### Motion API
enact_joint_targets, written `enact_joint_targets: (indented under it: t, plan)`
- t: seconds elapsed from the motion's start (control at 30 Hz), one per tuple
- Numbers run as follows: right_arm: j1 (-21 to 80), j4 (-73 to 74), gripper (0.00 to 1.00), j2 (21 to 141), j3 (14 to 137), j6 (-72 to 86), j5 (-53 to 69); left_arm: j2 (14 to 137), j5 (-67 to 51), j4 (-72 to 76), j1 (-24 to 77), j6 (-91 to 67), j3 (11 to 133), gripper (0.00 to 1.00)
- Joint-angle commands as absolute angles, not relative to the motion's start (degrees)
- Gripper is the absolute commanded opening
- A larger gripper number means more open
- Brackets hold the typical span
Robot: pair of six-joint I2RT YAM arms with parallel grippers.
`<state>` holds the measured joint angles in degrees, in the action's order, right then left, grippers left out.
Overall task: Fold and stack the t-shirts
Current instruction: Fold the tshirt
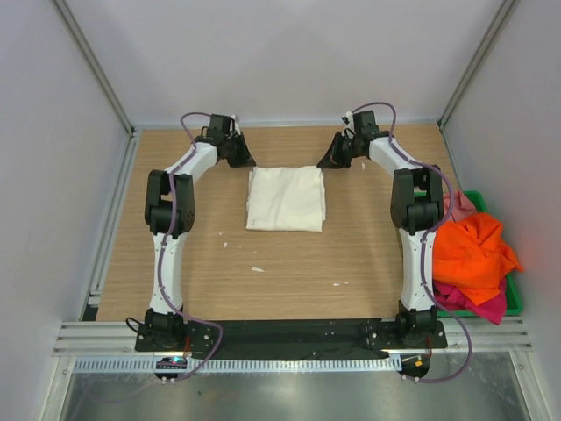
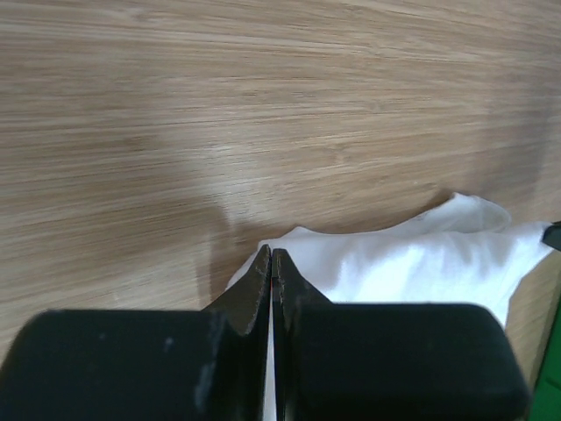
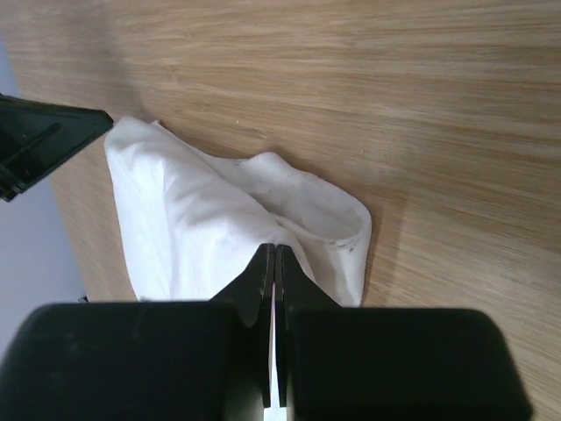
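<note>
White shirt lay folded into a rough square, flat on the wood table. Left gripper sat at the white shirt's far-left corner and right gripper at its far-right corner, both touching the cloth edge and tipped down toward it.

Left wrist view: left gripper jaws were closed to a thin slit, tips on the edge of the white shirt, with a white sliver showing between them; it read as pinching the cloth. The shirt spread to the right of the tips and bare wood lay beyond.

Right wrist view: right gripper jaws were likewise narrowed to a slit on a raised fold of the white shirt, with a white sliver between the tips. The cloth bunched into a loop just right of the tips. Left gripper showed as a dark shape at the shirt's other far corner.

Well right of the white shirt, past the right arm, a green bin held a heap. An orange shirt sat on top, a pink shirt on the far side and a magenta shirt underneath at the near side; all were crumpled and unfolded.

A few small white flecks lay on the table on the near side of the white shirt.
</note>
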<state>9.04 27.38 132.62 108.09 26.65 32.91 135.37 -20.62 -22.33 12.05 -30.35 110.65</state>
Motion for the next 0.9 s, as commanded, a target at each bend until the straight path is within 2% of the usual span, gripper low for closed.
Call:
enact_joint_targets:
  t: [0.0,0.3,0.43,0.47,0.5,0.53,0.63,0.73,0.87]
  plan:
    - [8.70,21.73,0.01,129.99,108.73,31.88,30.33,130.17,-14.42,-23.55,11.78,-29.62,109.69,0.00]
    - [7.65,16.09,0.01,140.09,114.60,38.06,32.35,135.00,-8.44,-27.95,11.08,-27.95,114.61,0.00]
    - [6.42,14.68,0.02,144.40,118.56,42.44,35.23,135.26,-11.50,-28.20,10.37,-28.48,116.97,0.00]
    - [6.42,16.42,0.08,145.10,120.57,41.93,35.16,135.18,-12.56,-28.65,10.37,-28.56,117.50,0.04]
    - [6.42,17.39,0.16,145.02,121.28,41.05,34.98,134.22,-14.05,-28.74,10.28,-28.56,117.07,0.27]
    - [6.42,17.92,0.30,144.67,121.55,40.52,34.98,133.25,-14.24,-28.48,10.37,-28.74,116.37,0.39]
    - [6.15,21.17,0.53,142.48,121.64,36.75,34.54,130.34,-17.83,-24.97,10.28,-29.18,111.80,0.49]
    - [6.15,25.66,0.66,139.75,121.20,31.04,32.70,131.48,-23.79,-24.35,10.37,-29.62,111.97,0.53]
    - [6.24,26.37,0.68,137.81,118.22,28.48,32.61,133.50,-26.45,-22.67,11.51,-29.18,112.67,0.58]
